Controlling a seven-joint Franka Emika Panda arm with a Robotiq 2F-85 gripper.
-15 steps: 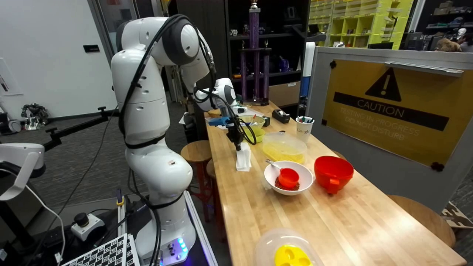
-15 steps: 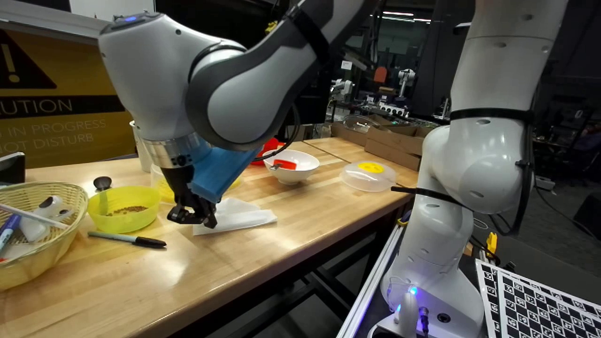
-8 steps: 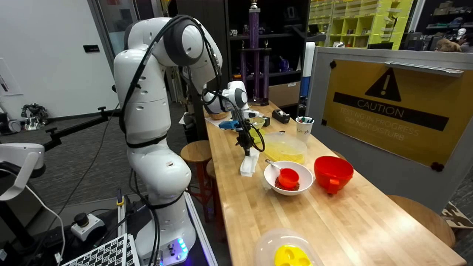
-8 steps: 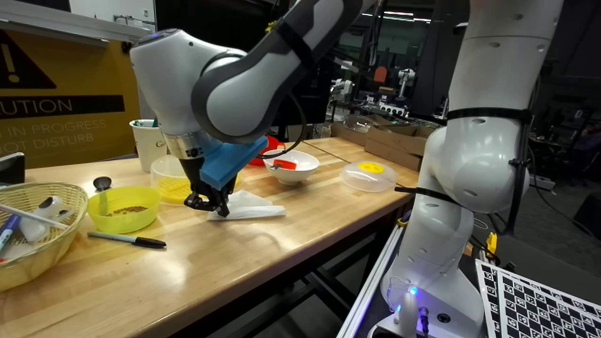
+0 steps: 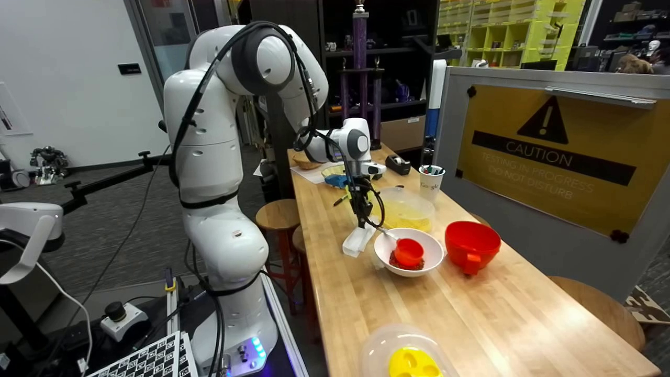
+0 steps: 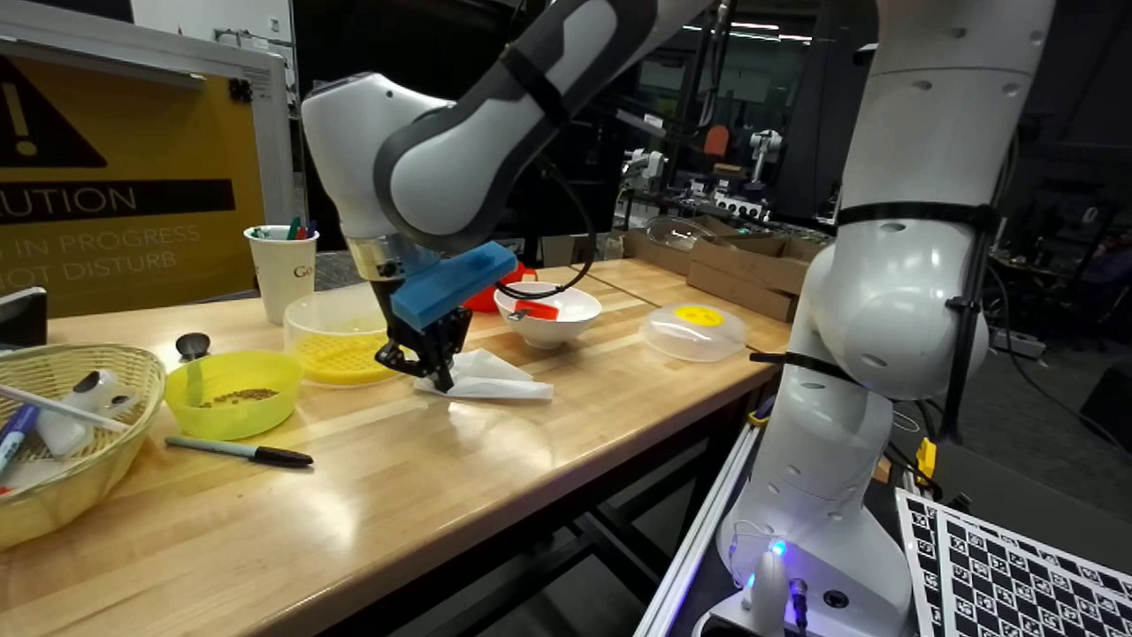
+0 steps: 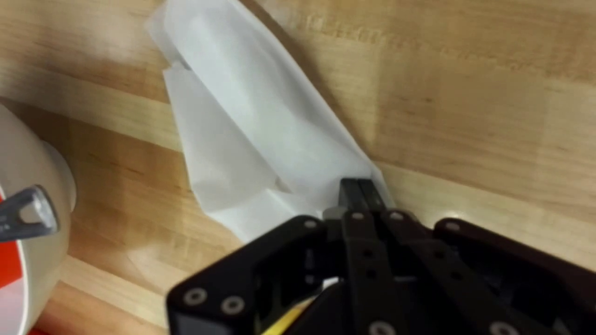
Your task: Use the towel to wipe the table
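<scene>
This looks like a robot lab. A big white robot arm (image 5: 212, 173) stands next to a long wood table (image 5: 523, 324). In an exterior view, a yellow and black sign (image 5: 544, 162) on a gray screen (image 5: 555, 243) says "CAUTION" and "TESTING IN PROGRESS DO NOT DISTURB". By the arm's foot are a board (image 6: 999, 566) with small black and white squares and a white box (image 5: 125, 327) with a black button (image 5: 115, 311) on top. Far back there are more small white robot arms (image 6: 644, 168), with lots of gear around them. A little robot (image 5: 49, 167) is near the white wall (image 5: 68, 78). Yellow shelves (image 5: 573, 26) at the back have many square holes.
</scene>
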